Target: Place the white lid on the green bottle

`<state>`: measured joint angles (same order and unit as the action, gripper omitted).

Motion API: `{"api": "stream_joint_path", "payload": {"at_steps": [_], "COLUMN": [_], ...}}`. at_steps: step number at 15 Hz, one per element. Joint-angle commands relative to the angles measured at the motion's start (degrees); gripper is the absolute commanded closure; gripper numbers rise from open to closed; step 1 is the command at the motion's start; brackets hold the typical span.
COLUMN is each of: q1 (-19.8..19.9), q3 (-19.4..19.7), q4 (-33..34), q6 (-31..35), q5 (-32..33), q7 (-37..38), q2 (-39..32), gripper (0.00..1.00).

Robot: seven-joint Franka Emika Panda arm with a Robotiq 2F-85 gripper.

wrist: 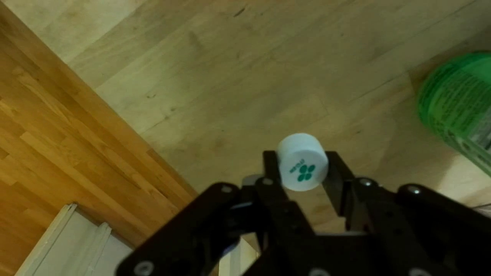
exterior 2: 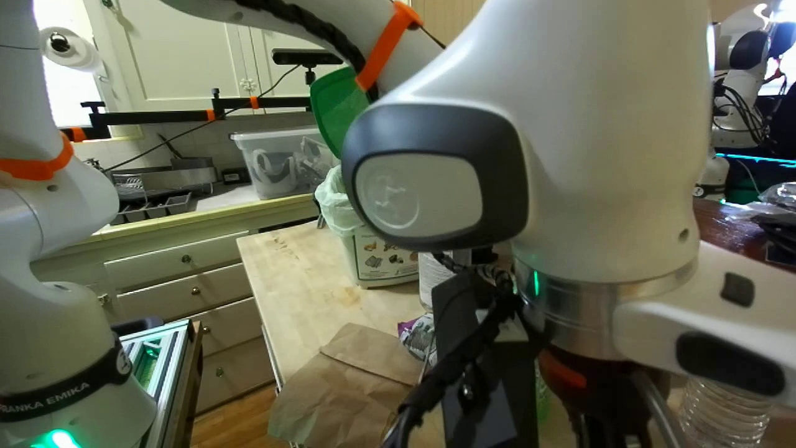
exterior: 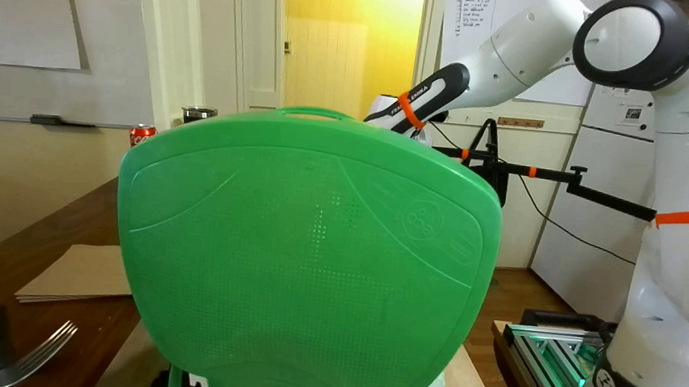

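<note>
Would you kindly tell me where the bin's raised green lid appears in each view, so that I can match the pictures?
In an exterior view: the green lid fills much of the centre.
In an exterior view: the green lid stands above and left of centre, partly behind the arm.
Wrist view: not in it.
Shared landmark: the pale wooden tabletop, seen in all three views.

Pale wood surface (wrist: 230,84) beneath the gripper (wrist: 301,165), marked. Wrist view: plank floor (wrist: 76,134) left of gripper. In an exterior view, cream drawers (exterior 2: 165,298) well beyond it.
</note>
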<state>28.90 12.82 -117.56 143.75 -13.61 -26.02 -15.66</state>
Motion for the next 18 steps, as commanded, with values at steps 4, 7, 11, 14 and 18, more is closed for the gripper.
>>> {"api": "stream_joint_path", "payload": {"at_steps": [4, 7, 11, 14, 18], "q1": [-1.46, -2.84, -5.35, -7.34, -9.86], "q3": [2.34, 3.51, 4.12, 4.25, 4.18], "q4": [0.26, 0.73, 0.38, 0.34, 0.22], "q6": [-13.21, -16.38, -16.68, -16.28, -15.8], "q5": [1.65, 2.45, 2.17, 1.98, 1.51], "q7": [-2.61, -3.69, -5.68, -6.98, -8.42], "q2": [10.07, 13.83, 17.99, 19.95, 20.68], "gripper": [0.91, 0.91, 0.91, 0.91, 0.91]}}
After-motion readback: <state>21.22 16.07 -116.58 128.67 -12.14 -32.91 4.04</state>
